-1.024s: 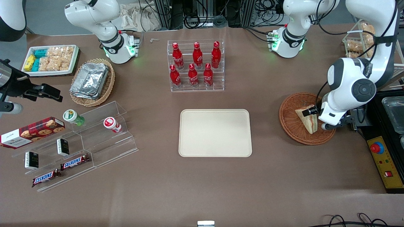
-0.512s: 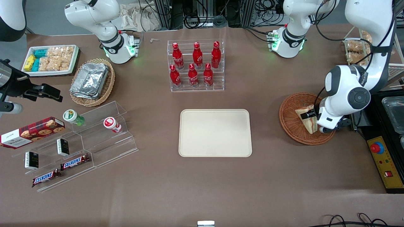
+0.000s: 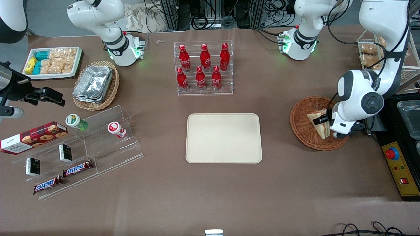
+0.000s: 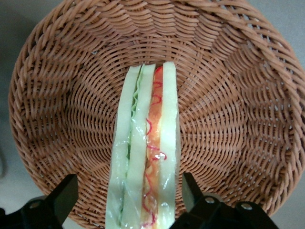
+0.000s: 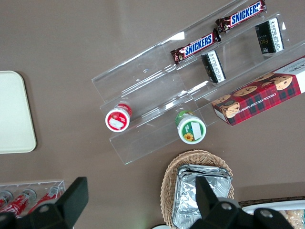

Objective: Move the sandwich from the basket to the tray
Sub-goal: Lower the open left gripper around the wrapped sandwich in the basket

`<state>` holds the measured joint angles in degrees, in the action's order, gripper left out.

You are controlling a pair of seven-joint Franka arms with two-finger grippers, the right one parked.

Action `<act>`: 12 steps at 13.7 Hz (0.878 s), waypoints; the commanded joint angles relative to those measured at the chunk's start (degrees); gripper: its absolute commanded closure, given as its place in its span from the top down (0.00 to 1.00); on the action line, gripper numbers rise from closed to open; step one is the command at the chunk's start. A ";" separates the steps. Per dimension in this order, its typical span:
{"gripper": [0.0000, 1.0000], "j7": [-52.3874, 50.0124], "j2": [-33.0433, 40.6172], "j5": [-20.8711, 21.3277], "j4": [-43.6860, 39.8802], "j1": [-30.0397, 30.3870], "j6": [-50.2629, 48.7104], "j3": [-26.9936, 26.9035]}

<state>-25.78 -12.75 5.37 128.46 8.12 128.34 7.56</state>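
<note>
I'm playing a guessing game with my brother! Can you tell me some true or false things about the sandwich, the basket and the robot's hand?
1. The sandwich lies in the basket. True.
2. The tray already has food on it. False: nothing is on it.
3. The gripper is open, one finger on each side of the sandwich. True.
4. The sandwich is lifted high above the basket. False: it rests in it.
5. The tray sits nearer the front camera than the red bottles. True.
</note>
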 commanded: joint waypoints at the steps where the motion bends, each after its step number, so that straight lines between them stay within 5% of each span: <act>1: 0.82 -3.13 -0.78 1.13 0.65 -0.03 1.82 0.44; 7: 0.48 -4.19 -1.14 1.13 0.21 -0.29 1.74 0.53; 12: 0.38 -5.69 0.35 1.22 -3.03 -0.38 -4.82 0.88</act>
<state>-29.58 -13.88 5.48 127.26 7.84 127.84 8.06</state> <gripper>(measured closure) 0.581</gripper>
